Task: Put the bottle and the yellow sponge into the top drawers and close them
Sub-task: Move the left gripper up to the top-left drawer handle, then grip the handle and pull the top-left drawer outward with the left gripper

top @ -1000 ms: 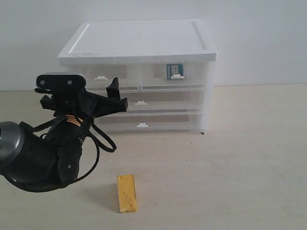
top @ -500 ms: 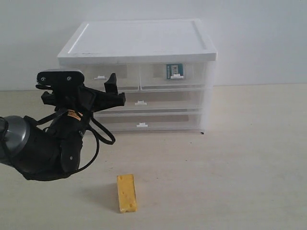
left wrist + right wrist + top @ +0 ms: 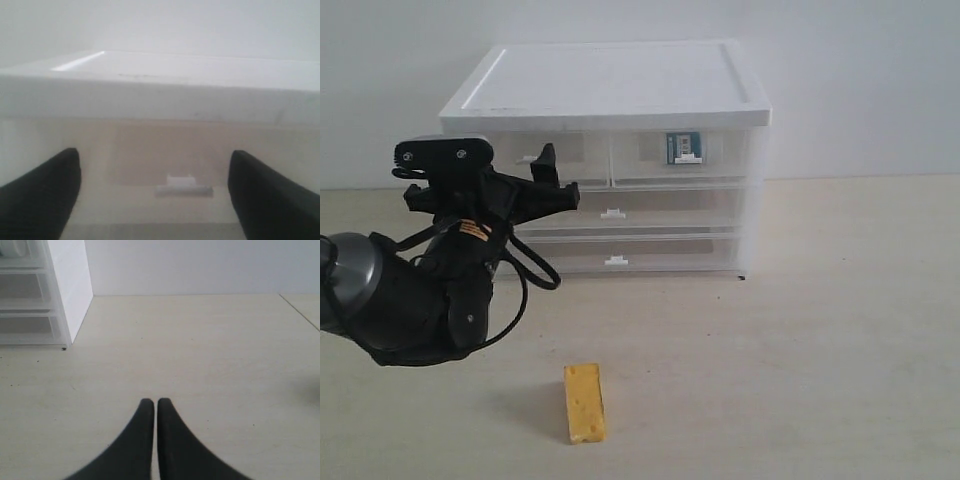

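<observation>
Up comes your left gripper (image 3: pixel 154 159), jaws wide and empty, facing the left top drawer (image 3: pixel 130 145) at its tab (image 3: pixel 184 186), light slick plastic, so take that tab squarely, while the soft sponge (image 3: pixel 585 403) lies on the table (image 3: pixel 820 350) out front.

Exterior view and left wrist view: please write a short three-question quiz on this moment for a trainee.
1. True or false: the yellow sponge lies on the table in front of the cabinet.
2. Where is the bottle? A on the cabinet; B inside the top right drawer; C on the table.
3. Fill in: the left gripper, facing the handle tab of the top left drawer, is ____.
Key: 1 true; 2 B; 3 open.
</observation>
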{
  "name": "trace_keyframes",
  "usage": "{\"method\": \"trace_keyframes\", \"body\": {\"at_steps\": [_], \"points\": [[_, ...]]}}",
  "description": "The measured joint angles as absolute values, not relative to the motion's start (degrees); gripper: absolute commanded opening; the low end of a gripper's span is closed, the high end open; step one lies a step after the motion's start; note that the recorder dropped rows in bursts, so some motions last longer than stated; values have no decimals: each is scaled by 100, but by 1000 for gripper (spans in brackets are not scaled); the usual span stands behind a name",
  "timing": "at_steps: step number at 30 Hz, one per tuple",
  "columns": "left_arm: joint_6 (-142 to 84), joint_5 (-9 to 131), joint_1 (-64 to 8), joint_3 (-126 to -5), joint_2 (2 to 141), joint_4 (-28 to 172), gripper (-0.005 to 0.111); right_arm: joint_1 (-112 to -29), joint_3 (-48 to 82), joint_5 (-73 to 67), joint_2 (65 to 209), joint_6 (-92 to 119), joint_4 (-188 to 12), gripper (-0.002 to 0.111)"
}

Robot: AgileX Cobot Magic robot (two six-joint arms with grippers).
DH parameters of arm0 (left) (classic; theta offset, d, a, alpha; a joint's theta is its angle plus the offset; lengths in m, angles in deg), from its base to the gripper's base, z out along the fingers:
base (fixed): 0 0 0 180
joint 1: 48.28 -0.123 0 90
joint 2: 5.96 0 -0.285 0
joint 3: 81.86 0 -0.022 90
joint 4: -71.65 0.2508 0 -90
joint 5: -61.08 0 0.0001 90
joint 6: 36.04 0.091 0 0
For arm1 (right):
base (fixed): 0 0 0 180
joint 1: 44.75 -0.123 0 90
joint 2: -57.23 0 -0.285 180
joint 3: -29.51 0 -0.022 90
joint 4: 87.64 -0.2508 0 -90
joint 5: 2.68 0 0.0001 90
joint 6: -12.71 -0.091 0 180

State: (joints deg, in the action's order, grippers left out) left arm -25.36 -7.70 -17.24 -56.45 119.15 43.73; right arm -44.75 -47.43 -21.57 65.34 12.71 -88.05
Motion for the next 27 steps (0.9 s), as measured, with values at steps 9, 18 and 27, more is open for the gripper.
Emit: {"method": "trace_keyframes", "body": {"at_steps": [9, 18, 27], "points": [[-2436, -530, -1746, -5701, 11915, 4665, 4, -4475, -4743, -2157, 6534, 1271, -8805, 0], [-2385, -506, -1757, -5496, 11796, 4776, 4, -4475, -4743, -2157, 6534, 1271, -8805, 0], [-2385, -433, -1549, -4723, 11176, 4743, 4, -4475, -4743, -2157, 6534, 1271, -8805, 0]]}}
